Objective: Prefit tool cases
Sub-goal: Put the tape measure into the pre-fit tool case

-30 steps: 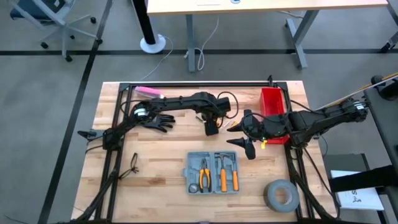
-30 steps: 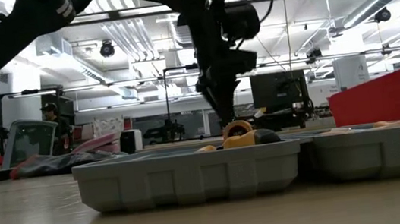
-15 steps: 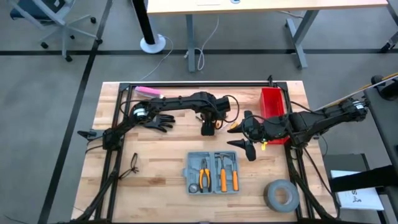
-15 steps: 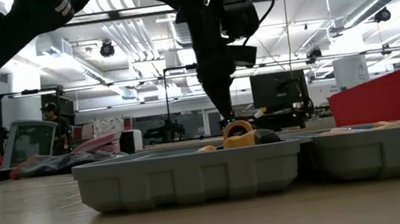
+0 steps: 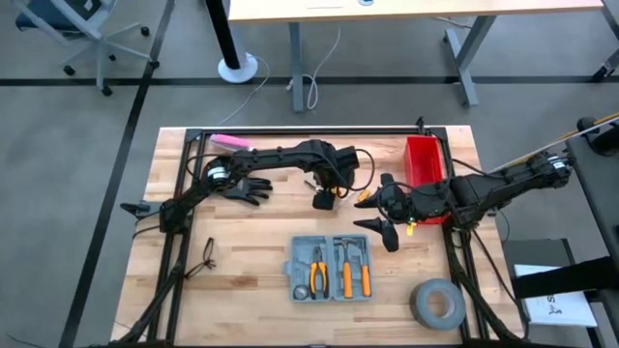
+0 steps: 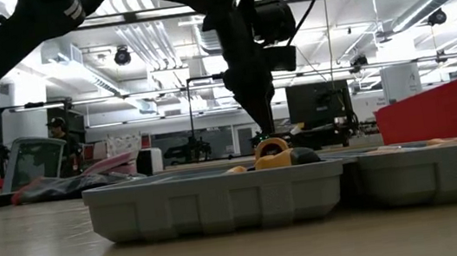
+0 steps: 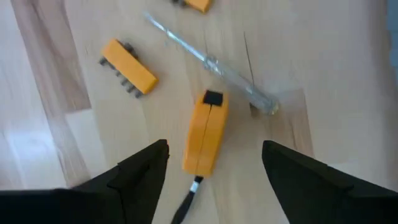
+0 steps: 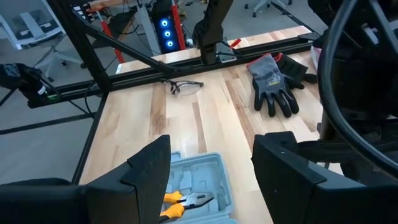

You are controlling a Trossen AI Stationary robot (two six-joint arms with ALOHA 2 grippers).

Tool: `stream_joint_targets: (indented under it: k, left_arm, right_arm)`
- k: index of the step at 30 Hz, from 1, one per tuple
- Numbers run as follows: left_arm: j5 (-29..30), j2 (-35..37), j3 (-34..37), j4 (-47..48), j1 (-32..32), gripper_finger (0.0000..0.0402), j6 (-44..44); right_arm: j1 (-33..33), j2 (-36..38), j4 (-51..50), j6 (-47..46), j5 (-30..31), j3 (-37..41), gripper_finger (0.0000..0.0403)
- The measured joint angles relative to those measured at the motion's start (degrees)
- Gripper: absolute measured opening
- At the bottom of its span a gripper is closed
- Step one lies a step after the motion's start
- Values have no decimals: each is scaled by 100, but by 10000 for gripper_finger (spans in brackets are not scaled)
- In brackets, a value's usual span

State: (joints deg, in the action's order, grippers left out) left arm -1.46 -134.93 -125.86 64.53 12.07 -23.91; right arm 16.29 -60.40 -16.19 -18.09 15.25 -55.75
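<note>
High view: left pincer (image 5: 325, 201) points down, fingers spread.

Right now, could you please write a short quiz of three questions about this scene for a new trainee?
1. True or false: the tool case lies open on the table.
2. Which thing lies below the left gripper: A) an orange tool, B) the tape roll, C) the black glove?
3. Fill in: the red bin stands near the ____ arm.

Key:
1. True; pliers and a hammer sit in its slots.
2. A; the open fingers are on either side of it, not holding it.
3. Right; the right gripper waits beside it, open.
</note>
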Motion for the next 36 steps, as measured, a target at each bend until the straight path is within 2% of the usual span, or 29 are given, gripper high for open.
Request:
stream_joint_targets:
  k: [9,16,21,27,31,36]
  left_arm:
    - [3,9,515,-485,-17,303,13]
    - [222,9,871,-789,-42,292,255]
    - [235,9,1188,-1238,-144,259,244]
    - [371,9,1232,-1425,-247,205,239]
    - [776,9,1134,-1401,-240,160,238]
    - [801,9,943,-1179,-240,87,343]
  right_arm:
    - [-2,0,-2,7,4,0,201]
    - [-2,0,-2,20,39,0,201]
    - [-2,0,-6,11,39,0,201]
    - [-2,0,-42,11,38,0,201]
    - [-2,0,-48,-10,37,0,201]
    - [-2,0,-119,-59,41,1,201]
